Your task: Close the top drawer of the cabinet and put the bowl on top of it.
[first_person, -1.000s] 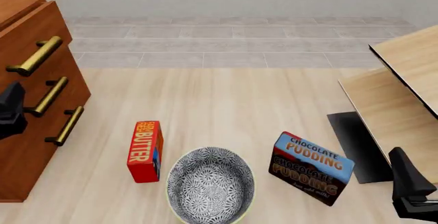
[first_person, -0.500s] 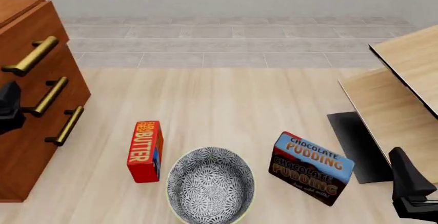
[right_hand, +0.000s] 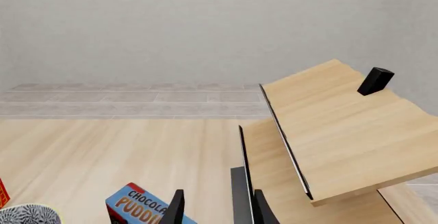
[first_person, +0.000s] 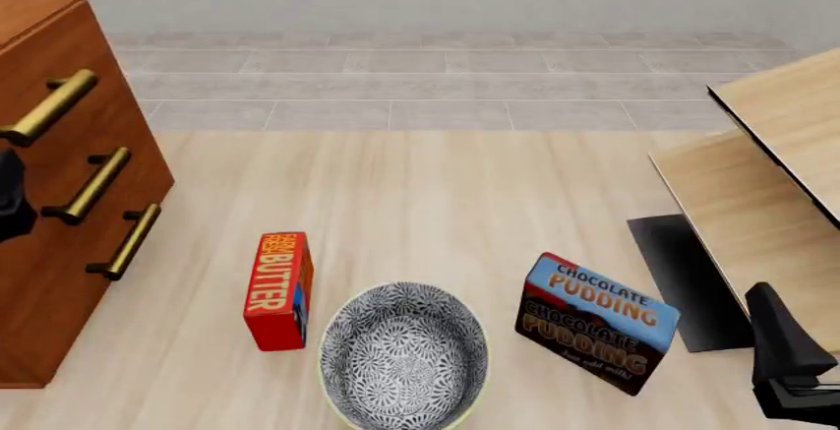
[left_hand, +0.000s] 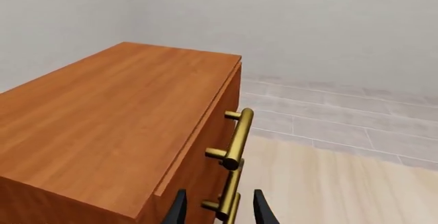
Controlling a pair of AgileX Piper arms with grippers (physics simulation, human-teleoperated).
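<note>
The cabinet is cut off by the front view's left edge, and only a dark part of the left gripper is seen before it; in the left wrist view its fingers are held apart, empty, near the brass handles. The top drawer appears flush with the cabinet front. The right gripper is also parted and empty. The bowl is placed between the butter box and the pudding box, well apart from the cabinet.

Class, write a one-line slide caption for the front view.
Patterned bowl sits between butter box and pudding box; cabinet at left.
</note>
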